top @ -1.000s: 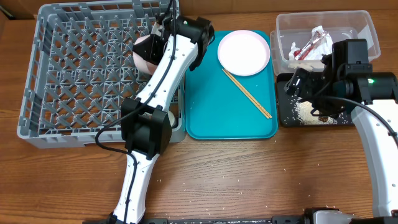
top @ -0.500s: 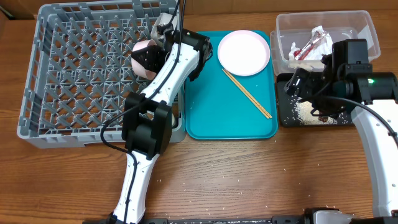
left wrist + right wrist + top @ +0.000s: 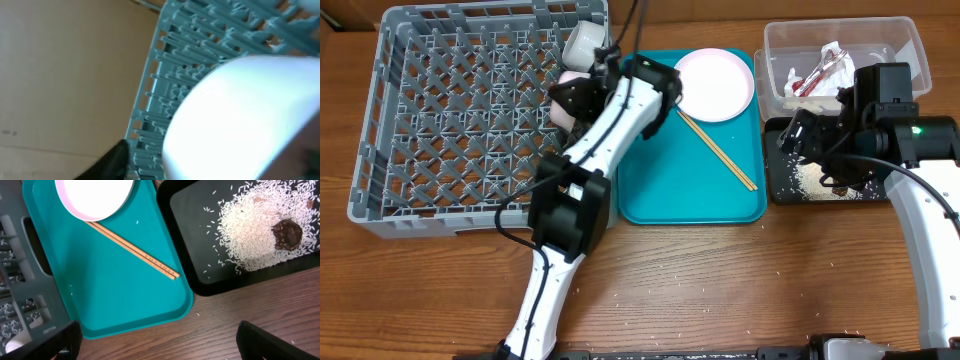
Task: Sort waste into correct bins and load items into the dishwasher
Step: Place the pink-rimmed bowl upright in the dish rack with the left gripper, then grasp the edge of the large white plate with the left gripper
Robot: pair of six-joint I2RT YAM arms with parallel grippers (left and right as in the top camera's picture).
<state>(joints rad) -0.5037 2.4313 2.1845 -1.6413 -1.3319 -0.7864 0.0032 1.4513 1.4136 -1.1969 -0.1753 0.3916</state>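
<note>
Shift of left gripper (image 3: 572, 92) and round white bowl (image 3: 240, 110) toward grey lattice plastic rack's (image 3: 380, 120) right wall, hold unclear, likely releasing; right gripper (image 3: 160, 342) agape, empty.

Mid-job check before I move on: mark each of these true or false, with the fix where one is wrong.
1. The chopsticks lie on the teal tray. True.
2. The plate is in the rack. False: it sits on the teal tray, beside the chopsticks.
3. The wrapper is in the clear tub. True.
4. The rice is in the clear tub. False: it lies in the black tray, with the brown lump.
5. The right fingers are open and hold nothing. True.
</note>
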